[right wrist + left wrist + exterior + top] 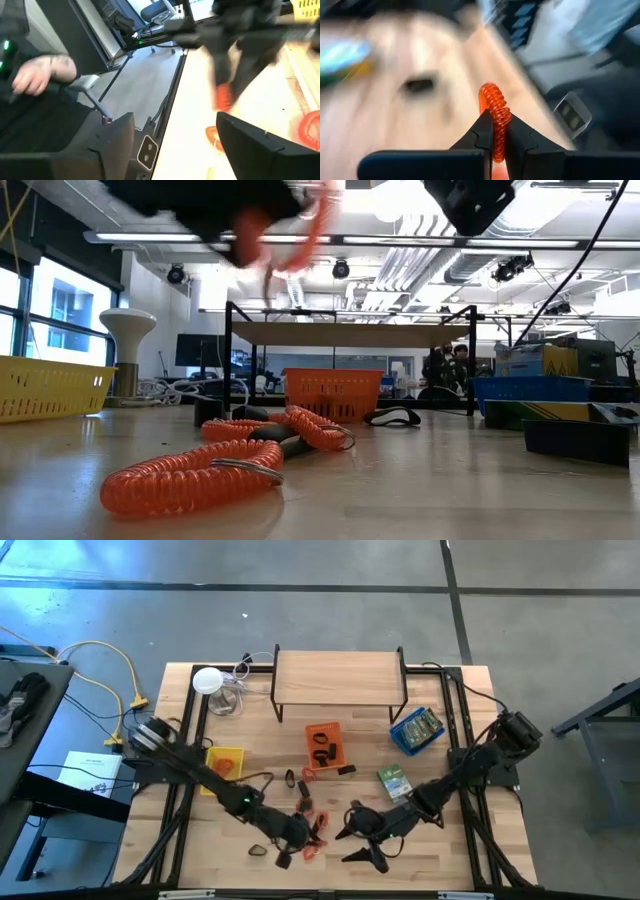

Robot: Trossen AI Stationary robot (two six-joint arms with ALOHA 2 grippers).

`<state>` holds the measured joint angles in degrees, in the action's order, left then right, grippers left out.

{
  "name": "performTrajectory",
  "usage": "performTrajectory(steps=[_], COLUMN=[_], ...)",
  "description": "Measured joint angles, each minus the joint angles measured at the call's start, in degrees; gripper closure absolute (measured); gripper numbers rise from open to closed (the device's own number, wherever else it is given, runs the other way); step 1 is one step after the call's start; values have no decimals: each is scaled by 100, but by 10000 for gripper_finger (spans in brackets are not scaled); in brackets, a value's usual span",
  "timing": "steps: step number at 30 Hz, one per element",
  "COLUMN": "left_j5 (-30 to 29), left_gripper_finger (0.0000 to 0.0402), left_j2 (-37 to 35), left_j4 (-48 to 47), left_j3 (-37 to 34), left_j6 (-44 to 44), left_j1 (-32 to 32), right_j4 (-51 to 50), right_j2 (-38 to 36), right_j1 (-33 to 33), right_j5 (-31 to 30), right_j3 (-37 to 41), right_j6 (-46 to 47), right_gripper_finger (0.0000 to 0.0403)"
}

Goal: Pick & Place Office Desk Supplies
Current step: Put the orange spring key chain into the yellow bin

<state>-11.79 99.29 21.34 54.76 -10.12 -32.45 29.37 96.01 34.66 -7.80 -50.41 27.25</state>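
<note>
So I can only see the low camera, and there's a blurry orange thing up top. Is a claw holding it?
Observer: Yes. The wrist camera shows the left gripper shut on an orange coil.
Operator: What's the other claw doing?
Observer: From above, the right gripper is open with nothing in it, close beside the left one.
Operator: What's inside the orange basket?
Observer: Looking down, the orange tray has small black clips in it.
</note>
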Motion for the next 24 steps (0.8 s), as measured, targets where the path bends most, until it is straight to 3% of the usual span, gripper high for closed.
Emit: performTrajectory(steps=[4,7,13,16,21,24], left_j5=[-829,-1128,-1572,-1594,-1485,-1085], left_gripper_finger=[388,387,386,386,386,386], left_j2=[-944,-1655,-2588,-2888,-3052,-3052], left_j4=[-2446,-4164,-6545,-7847,-9772,-10041], left_j3=[-2,-2,-2,-4,-18,-126], left_j6=[-1191,-2408,-3801,-4967,-7681,-7773], left_j1=[-308,-580,-1215,-1331,-1125,-944], right_j4=[1,4,2,4,99,128], right_j2=[0,0,0,0,0,0], right_j1=[95,141,134,135,135,135], right_j5=[-67,-235,-428,-430,-430,-430], right_j3=[0,0,0,0,0,0], right_j6=[-52,-49,-46,-23,-20,-20], right_gripper_finger=[115,113,113,113,113,113])
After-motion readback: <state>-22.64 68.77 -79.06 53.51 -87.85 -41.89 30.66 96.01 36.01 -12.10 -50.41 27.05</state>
